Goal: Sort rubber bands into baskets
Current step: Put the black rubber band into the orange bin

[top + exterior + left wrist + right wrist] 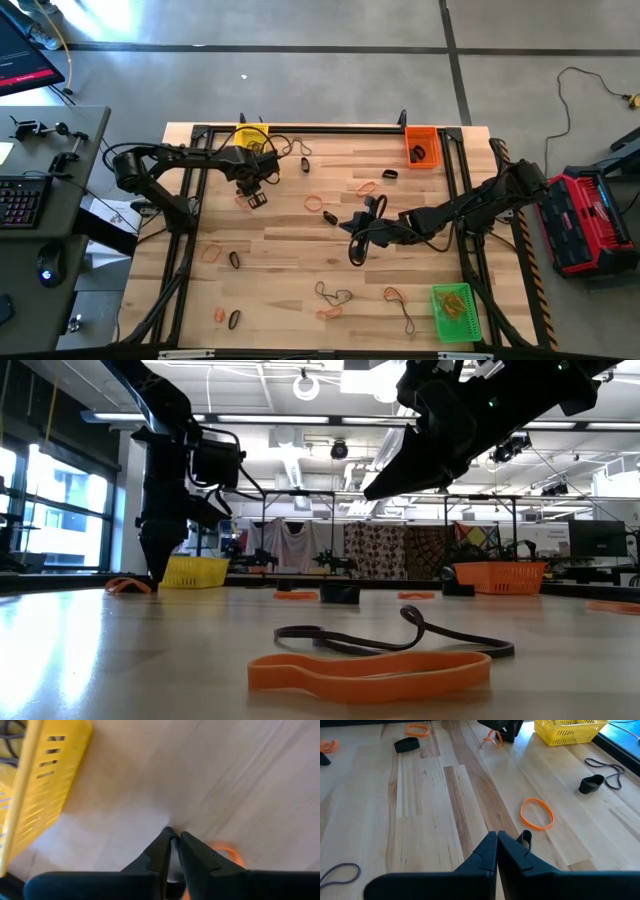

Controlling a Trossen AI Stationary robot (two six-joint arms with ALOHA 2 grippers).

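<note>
While both arms reach over the pale wooden table:
Left gripper: fingers nearly together, tips at the tabletop; whether it pinches anything, cannot tell.
Thin orange rubber band: just beside those fingertips.
Yellow plastic mesh basket: near, bare wood between.
Right gripper: shut, empty, mid-table.

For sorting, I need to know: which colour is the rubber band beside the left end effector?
Orange rubber band; the left wrist view shows it best.

Two dark jointed arms trail looping black cables; the left gripper shows tapered, matte black fingers.
</note>
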